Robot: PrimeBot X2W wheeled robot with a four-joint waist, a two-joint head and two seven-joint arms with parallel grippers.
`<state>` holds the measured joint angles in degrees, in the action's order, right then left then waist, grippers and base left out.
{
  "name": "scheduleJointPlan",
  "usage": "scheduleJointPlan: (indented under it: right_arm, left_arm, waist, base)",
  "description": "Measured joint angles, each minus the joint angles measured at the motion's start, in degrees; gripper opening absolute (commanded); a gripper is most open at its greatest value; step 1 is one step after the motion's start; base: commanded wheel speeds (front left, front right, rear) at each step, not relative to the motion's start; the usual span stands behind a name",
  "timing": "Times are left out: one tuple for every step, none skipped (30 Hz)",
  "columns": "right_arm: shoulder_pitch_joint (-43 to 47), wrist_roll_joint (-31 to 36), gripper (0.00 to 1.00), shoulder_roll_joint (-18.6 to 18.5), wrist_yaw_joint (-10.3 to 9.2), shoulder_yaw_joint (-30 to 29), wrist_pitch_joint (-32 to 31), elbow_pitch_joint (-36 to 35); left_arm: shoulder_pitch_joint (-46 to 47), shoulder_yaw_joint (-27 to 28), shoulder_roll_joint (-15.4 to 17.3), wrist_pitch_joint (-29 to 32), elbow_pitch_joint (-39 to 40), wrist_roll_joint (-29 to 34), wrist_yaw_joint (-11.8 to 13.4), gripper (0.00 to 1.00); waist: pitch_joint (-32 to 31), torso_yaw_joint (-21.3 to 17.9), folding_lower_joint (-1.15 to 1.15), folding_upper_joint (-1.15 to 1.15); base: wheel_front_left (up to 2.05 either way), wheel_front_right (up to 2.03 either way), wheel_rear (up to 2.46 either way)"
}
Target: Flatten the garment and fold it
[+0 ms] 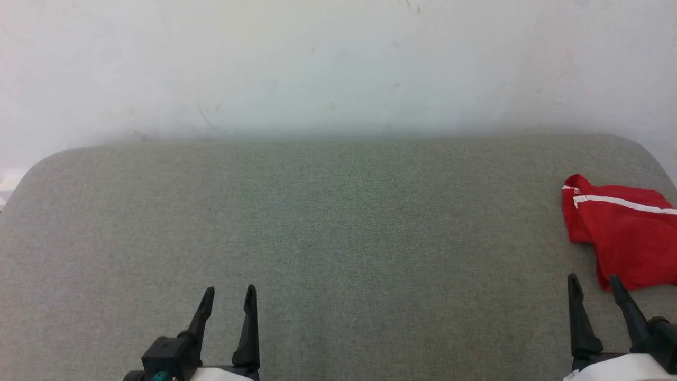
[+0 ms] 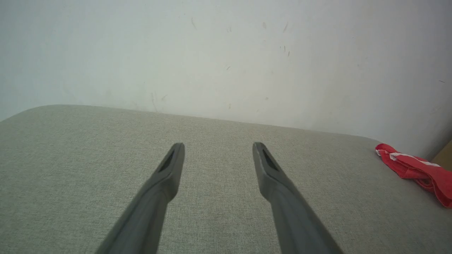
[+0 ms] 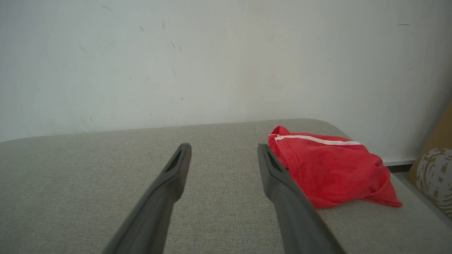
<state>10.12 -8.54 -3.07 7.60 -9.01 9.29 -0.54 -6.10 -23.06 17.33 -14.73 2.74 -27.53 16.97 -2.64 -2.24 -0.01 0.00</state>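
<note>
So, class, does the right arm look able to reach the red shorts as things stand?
Probably yes. The right gripper is open, held well above the table, short of the red shorts, which lie crumpled on the grey cushion with nothing between them.

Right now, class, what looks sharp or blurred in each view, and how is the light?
Head view: even light, no glare; the cushion looks hazy at the back. Left wrist view: the left gripper blurs towards the lens. Right wrist view: the right gripper likewise; the shorts look sharp.
</note>
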Motion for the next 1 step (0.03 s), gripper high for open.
scheduleJointPlan:
  right_arm:
    - [0.0,0.0,1.0,0.0,0.0,0.1,0.1,0.2]
  left_arm:
    - [-0.1,0.4,-0.4,0.0,-0.3,0.2,-0.3,1.0]
  waist:
    - [0.0,-0.1,0.0,0.0]
  base:
    - [0.0,0.0,0.0]
